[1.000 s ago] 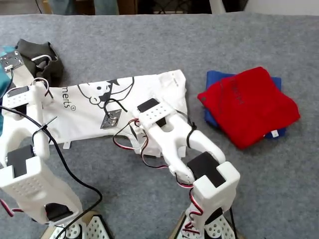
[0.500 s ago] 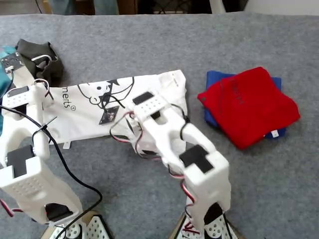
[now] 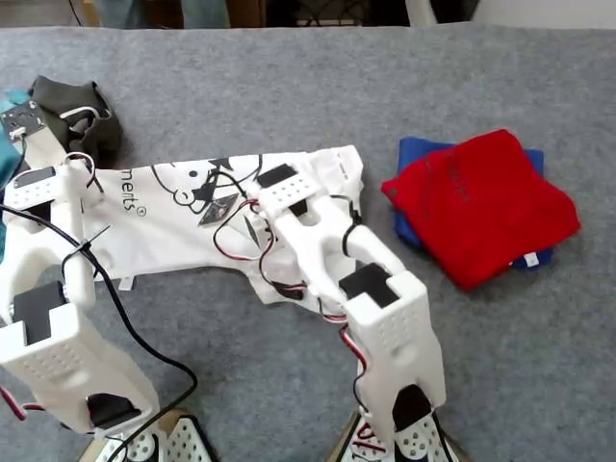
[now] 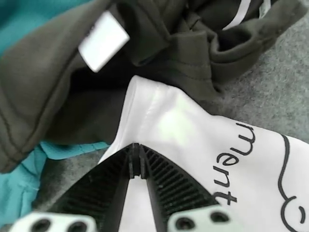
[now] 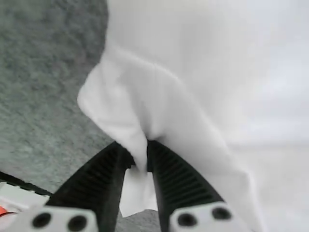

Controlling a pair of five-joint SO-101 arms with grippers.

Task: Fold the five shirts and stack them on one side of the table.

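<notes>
At mid-bench (image 3: 289, 87), the white shirt (image 3: 173, 226) lies folded lengthwise into a long strip. A black cartoon line print and lettering face up. Its edge by the right arm is bunched and wrinkled. The right gripper (image 5: 140, 162) is narrow, pinching a raised fold of the white shirt between its jaws. The left gripper (image 4: 136, 166) has its jaws pressed together on the white shirt's end edge, near the lettering. A dark olive shirt (image 3: 82, 111) is crumpled and touches that same end of the white shirt, with a white tag showing. A teal shirt (image 4: 34, 14) lies beside it, partly underneath. Off the white shirt's other end and apart from it, the red shirt (image 3: 481, 207) sits folded on top of the folded blue shirt (image 3: 416, 152).
</notes>
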